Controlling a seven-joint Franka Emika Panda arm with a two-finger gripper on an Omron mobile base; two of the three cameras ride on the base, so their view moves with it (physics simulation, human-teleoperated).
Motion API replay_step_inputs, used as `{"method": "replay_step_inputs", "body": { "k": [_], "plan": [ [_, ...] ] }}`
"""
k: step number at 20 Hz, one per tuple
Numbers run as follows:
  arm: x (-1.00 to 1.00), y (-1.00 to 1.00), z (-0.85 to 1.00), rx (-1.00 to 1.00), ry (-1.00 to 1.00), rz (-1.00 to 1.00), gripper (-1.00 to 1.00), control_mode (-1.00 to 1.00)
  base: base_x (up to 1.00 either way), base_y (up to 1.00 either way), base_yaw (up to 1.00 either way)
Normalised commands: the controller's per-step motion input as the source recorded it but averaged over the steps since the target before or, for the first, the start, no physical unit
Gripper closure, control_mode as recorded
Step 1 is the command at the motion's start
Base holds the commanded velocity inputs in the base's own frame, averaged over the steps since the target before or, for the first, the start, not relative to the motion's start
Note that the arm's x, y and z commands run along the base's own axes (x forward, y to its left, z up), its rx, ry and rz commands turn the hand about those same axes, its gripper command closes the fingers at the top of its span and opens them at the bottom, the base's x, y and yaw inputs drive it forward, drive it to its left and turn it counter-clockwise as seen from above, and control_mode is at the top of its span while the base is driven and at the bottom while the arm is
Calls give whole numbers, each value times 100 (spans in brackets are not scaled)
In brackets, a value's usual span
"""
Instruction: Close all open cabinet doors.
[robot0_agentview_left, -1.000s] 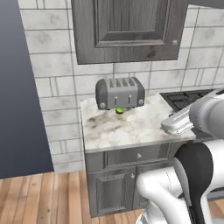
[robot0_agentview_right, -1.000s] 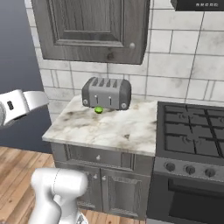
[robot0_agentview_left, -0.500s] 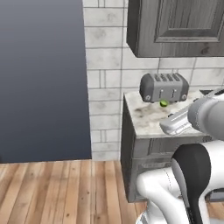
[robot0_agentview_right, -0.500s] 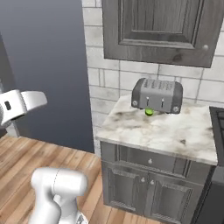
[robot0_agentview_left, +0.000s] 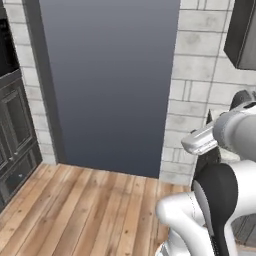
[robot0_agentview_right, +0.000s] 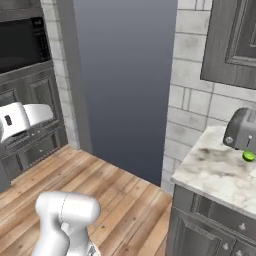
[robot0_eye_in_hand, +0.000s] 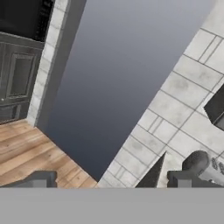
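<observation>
A dark grey wood-grain wall cabinet door with a recessed panel hangs at the upper right, above the counter, and seems to lie flat against its cabinet. The same cabinet's corner shows at the top right of the left base view and as a dark wedge in the hand view. My gripper is open, its two dark fingertips far apart with nothing between them. It points at a dark blue-grey wall panel, well away from the cabinet.
A silver toaster and a small green fruit sit on the marble counter at the right. A tall dark cabinet unit with a black oven recess stands at the left. Wooden floor lies between them.
The whole picture has swung left with the base: the counter, toaster and wall cabinet slid to the right edge, and the blue-grey panel and tall left unit came into view. The gripper stays open.
</observation>
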Motion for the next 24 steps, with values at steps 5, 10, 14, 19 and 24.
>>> {"method": "replay_step_inputs", "body": {
  "k": [5,10,14,19,24],
  "plan": [
    [0,0,0,0,0,0,-100,100,8,22,46],
    [0,0,0,0,0,0,-100,100,22,6,46],
    [0,0,0,0,0,0,-100,100,2,14,50],
    [0,0,0,0,0,0,-100,100,-12,44,38],
    [0,0,0,0,0,0,-100,100,-17,79,24]
  ]
}}
